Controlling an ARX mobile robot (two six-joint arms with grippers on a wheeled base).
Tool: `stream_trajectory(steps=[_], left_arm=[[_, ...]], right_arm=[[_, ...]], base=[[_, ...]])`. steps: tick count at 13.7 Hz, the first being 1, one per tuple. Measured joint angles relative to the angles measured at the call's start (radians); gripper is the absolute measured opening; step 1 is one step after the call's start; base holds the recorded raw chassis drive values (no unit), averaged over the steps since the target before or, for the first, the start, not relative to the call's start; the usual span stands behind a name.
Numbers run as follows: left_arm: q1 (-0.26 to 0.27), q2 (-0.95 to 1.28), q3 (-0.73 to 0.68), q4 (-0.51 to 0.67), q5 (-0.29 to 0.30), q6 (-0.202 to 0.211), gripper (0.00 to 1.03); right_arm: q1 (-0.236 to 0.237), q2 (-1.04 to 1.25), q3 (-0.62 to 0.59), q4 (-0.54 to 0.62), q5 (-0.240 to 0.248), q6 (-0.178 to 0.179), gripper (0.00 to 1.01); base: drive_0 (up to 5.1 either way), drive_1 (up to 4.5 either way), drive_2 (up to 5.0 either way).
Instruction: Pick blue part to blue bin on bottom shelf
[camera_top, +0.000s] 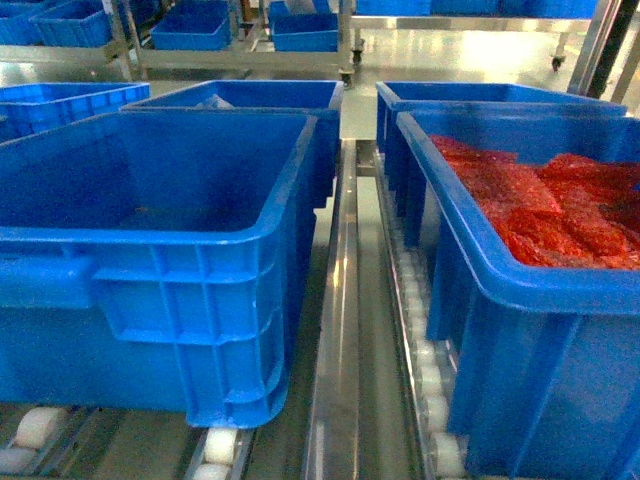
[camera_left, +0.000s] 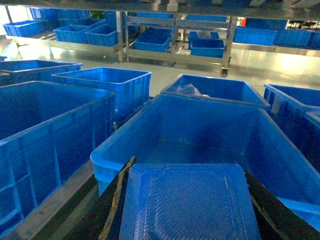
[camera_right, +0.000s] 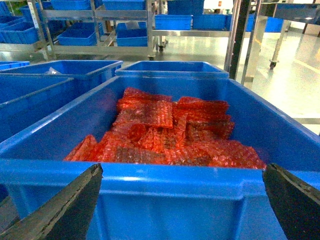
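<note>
Held between the left gripper's (camera_left: 187, 220) dark fingers, the flat blue part (camera_left: 189, 202) sits right at the near rim of the empty blue bin (camera_left: 200, 135), which lies straight ahead.

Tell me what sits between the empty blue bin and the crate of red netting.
In the head view, a steel rail and a white roller track of the bottom shelf run between the blue bin and the red-netting crate; nothing else.

The bottom shelf (camera_top: 345, 330) of steel rails and white rollers carries the blue bin (camera_top: 150, 260) left of its centre rail, and a crate of red netting (camera_top: 520, 330) right of it.
</note>
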Motion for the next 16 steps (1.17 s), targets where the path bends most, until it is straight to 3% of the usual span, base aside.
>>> stream_trajectory(steps=[16], left_arm=[[-0.001,-0.001,0.002,0.004,0.002,0.0,0.44]], right_arm=[[0.0,0.0,0.0,0.002,0.0,0.0,0.98]], base=[[0.0,3.97,-3.9]])
